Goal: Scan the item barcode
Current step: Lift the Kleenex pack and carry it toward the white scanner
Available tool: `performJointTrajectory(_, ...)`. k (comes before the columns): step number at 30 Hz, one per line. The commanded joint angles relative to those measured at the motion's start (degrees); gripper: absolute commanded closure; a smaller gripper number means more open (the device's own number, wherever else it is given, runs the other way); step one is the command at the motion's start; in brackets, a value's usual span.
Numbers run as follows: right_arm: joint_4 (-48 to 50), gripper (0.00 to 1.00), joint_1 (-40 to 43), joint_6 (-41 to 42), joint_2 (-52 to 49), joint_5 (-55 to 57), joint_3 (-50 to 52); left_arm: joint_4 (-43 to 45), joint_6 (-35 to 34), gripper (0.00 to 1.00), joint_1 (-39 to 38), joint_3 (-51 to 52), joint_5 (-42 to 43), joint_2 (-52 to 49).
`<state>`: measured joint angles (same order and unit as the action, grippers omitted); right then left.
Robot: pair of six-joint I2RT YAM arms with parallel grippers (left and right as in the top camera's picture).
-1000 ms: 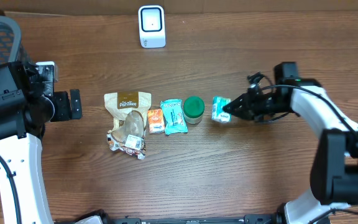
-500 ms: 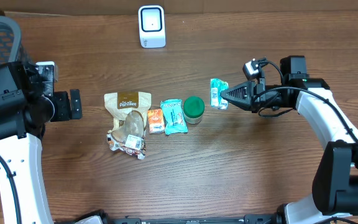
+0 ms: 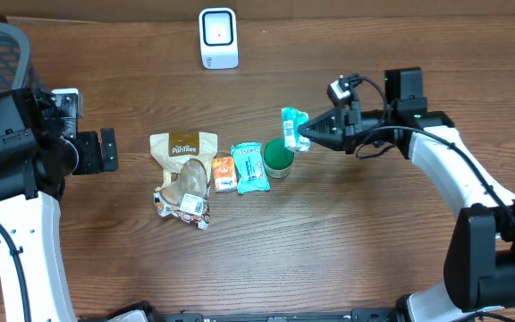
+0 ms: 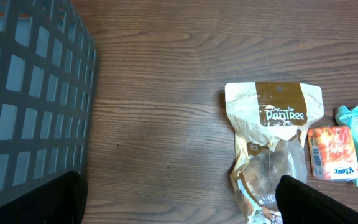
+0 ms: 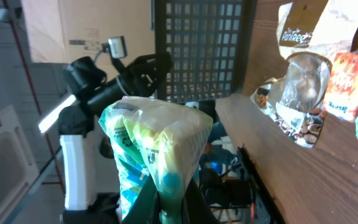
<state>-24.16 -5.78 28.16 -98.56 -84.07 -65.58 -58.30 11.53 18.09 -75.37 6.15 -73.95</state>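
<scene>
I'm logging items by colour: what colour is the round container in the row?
The round container is green; the overhead view shows it best.

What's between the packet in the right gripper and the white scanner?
Nothing. In the overhead view, only bare table lies between the packet held by the right gripper and the scanner.

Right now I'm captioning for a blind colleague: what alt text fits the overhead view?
The right gripper holds a teal packet above the table, near a green-lidded tub. A white scanner stands at the far edge; the left gripper is open, away from the snack packs.
</scene>
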Motion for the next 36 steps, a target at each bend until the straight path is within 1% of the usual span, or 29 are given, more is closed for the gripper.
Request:
performJointTrajectory(1, 3.2, 0.96, -2.0, 6.9, 1.2, 3.3, -1.4, 0.0, -0.9, 0.0, 0.0, -0.6, -0.2, 0.0)
performJointTrajectory(6, 7.7, 0.96, -3.6, 9.6, 1.2, 3.5, -1.4, 0.0, -0.9, 0.0, 0.0, -0.6, -0.2, 0.0)
performJointTrajectory(11, 8.0, 0.96, -4.1, 9.5, 1.2, 5.0, -1.4, 0.0, -0.9, 0.0, 0.0, -0.6, -0.2, 0.0)
performJointTrajectory(13, 7.1, 0.96, -4.6, 8.1, 1.2, 8.7, -1.4, 0.0, -0.9, 0.0, 0.0, -0.6, -0.2, 0.0)
performJointTrajectory(16, 2.8, 0.96, -6.2, 4.5, 1.2, 15.1, -1.4, 0.0, -0.9, 0.01, 0.0, -0.6, -0.2, 0.0)
performJointTrajectory(18, 2.6, 0.96, -7.1, 3.1, 1.2, 14.9, -1.4, 0.0, -0.9, 0.0, 0.0, -0.6, -0.2, 0.0)
performJointTrajectory(23, 3.5, 0.96, -8.3, 2.8, 1.2, 12.9, -1.4, 0.0, -0.9, 0.01, 0.0, -0.6, -0.2, 0.0)
performJointTrajectory(32, 3.5, 0.96, -8.3, 2.8, 1.2, 8.9, -1.4, 0.0, -0.9, 0.0, 0.0, -0.6, -0.2, 0.0)
performJointTrajectory(36, 3.5, 0.96, -8.3, 2.8, 1.2, 8.9, -1.4, 0.0, -0.9, 0.01, 0.0, -0.6, -0.2, 0.0)
